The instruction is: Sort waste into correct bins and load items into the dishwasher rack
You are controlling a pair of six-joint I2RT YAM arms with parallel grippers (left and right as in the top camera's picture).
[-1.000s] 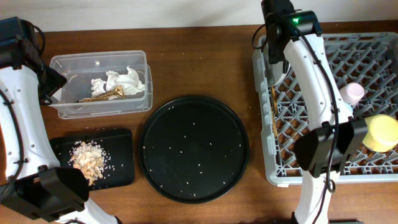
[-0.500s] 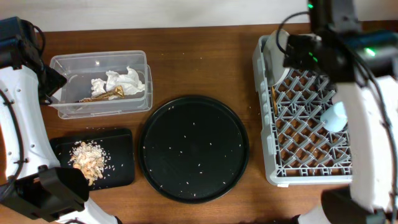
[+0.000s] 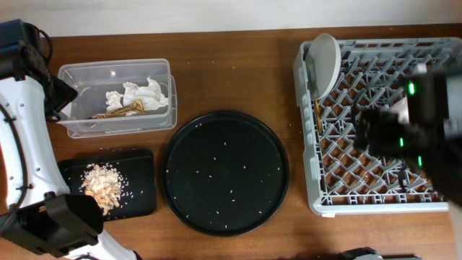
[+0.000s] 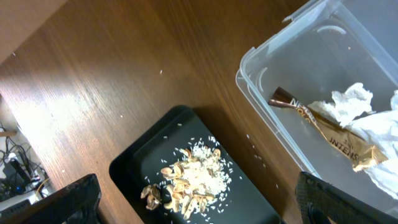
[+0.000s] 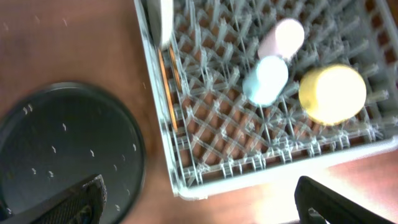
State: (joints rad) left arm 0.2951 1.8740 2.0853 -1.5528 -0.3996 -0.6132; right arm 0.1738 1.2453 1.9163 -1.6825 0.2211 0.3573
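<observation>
Three items show in full only on my right wrist camera: pink cup [image 5: 281,38], light-blue cup [image 5: 266,79] and yellow bowl [image 5: 331,93] in the dishwasher rack [image 5: 211,140], partly or wholly hidden overhead by my blurred right arm [image 3: 422,123]; the plate [image 3: 325,61] stands on edge at the rack's 11 o'clock corner, chopsticks [image 3: 317,119] along its 9 o'clock wall. Left wrist view alone shows lettering on the wrapper [image 4: 329,130] beside napkins [image 4: 354,102] in the clear tub [image 4: 292,68], food scraps [image 4: 193,177] on the flat tray [image 4: 134,165] at the tub's 7 o'clock; left gripper [image 4: 198,193] and right gripper [image 5: 200,186] both gape wide, holding nothing.

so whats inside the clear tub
Crumpled white napkins and a gold-brown wrapper lie in the clear tub. Part of the wrapper lies on the napkins, and whatever lies beneath them cannot be seen.
</observation>
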